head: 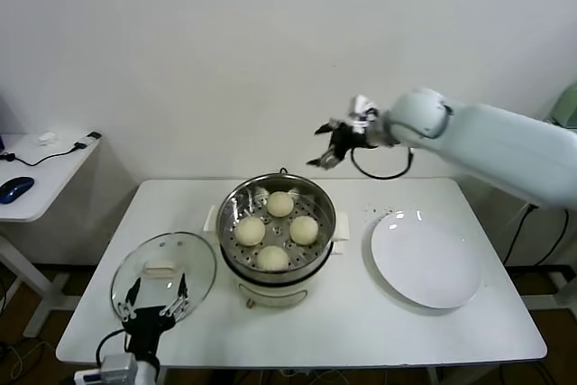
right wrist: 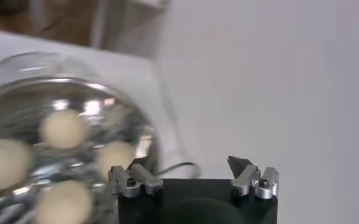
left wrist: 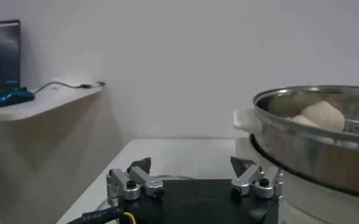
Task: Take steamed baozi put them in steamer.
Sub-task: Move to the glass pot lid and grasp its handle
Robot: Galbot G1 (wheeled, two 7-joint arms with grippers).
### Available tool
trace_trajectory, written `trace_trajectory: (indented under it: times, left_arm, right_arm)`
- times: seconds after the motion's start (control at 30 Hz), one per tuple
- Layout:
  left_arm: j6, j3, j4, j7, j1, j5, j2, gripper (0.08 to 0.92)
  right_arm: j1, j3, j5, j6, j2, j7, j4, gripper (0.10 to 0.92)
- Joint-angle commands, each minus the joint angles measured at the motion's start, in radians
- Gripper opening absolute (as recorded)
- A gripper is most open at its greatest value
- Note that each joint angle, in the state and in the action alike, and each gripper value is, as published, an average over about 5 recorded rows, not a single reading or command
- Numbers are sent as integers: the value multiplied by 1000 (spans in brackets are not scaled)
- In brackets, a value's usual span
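All four baozi (head: 279,230) in steamer (head: 229,214); plate (head: 425,260) bare.
Right gripper (head: 335,143) raised behind steamer, jaws spread and empty; left gripper (head: 154,302) low by lid (head: 163,274), likewise spread. Risk: snagging steamer rim or nudging lid off table edge on retreat.

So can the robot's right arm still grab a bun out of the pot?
Probably yes. The right gripper is open and empty just above the steamer, whose top is uncovered, since the glass lid lies aside, leaving the baozi exposed.
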Motion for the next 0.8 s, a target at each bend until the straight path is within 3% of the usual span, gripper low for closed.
trace_trajectory:
  times: [0.03, 0.2, 0.37, 0.8]
  left_arm:
    - [-11, 3, -1, -5, -7, 13, -3, 823]
    - [-16, -6, 14, 0, -41, 4, 14, 823]
    - [-47, -15, 41, 24, -70, 0, 35, 823]
    - [-182, -23, 116, 34, -99, 99, 72, 823]
  right_arm:
    - [-649, 688, -198, 151, -385, 312, 76, 823]
    - [-1213, 1254, -295, 221, -347, 288, 95, 823]
    - [-1626, 1681, -340, 306, -156, 284, 99, 823]
    - [-1966, 1818, -398, 648, 267, 310, 110, 823]
